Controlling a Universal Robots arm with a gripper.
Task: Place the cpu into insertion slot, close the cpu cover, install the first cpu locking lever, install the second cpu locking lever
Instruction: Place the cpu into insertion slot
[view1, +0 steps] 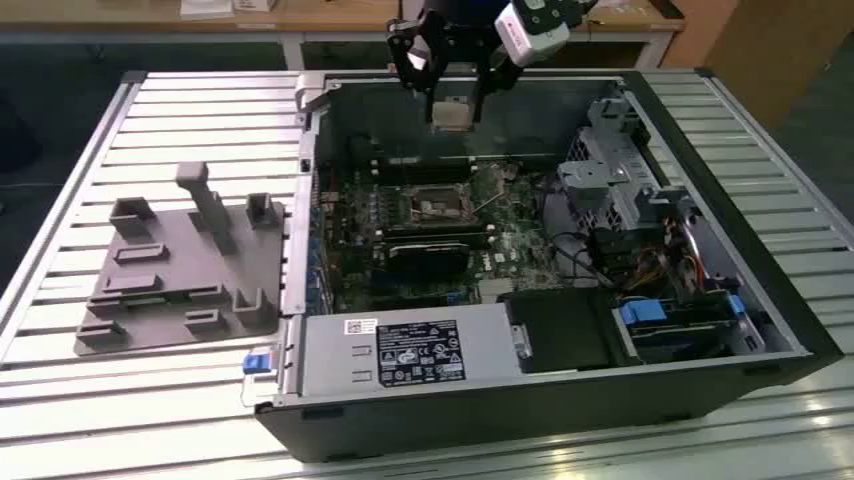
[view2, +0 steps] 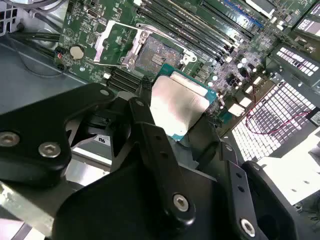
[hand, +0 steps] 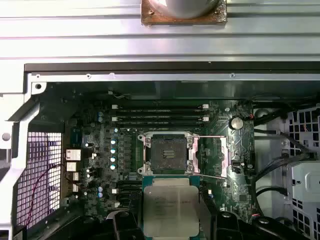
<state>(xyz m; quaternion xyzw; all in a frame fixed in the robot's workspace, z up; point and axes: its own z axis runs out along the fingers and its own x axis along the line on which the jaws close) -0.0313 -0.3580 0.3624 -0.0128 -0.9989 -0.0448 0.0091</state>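
My gripper (view1: 454, 108) hangs above the open computer case, shut on the cpu (view1: 454, 116), a flat square chip with a silvery-beige top. In both wrist views the cpu (view2: 177, 107) (hand: 171, 207) sits between the black fingers (view2: 146, 117), held in the air short of the insertion slot (hand: 167, 152) (view2: 155, 52). In the exterior view the slot (view1: 437, 205) lies on the green board, well below the chip. Its dark centre is bare. The cpu cover (hand: 212, 156) (view2: 117, 41) is swung open beside the slot. A thin locking lever (hand: 210, 176) stands loose near it.
Case walls (view1: 314, 200) ring the board. A silver-grey power supply (view1: 400, 355) and a drive bay (view1: 674, 320) sit at the near side, with a metal cage (view1: 607, 170) and cables at the exterior view's right. A grey fixture (view1: 174, 270) lies on the slatted table at the exterior view's left.
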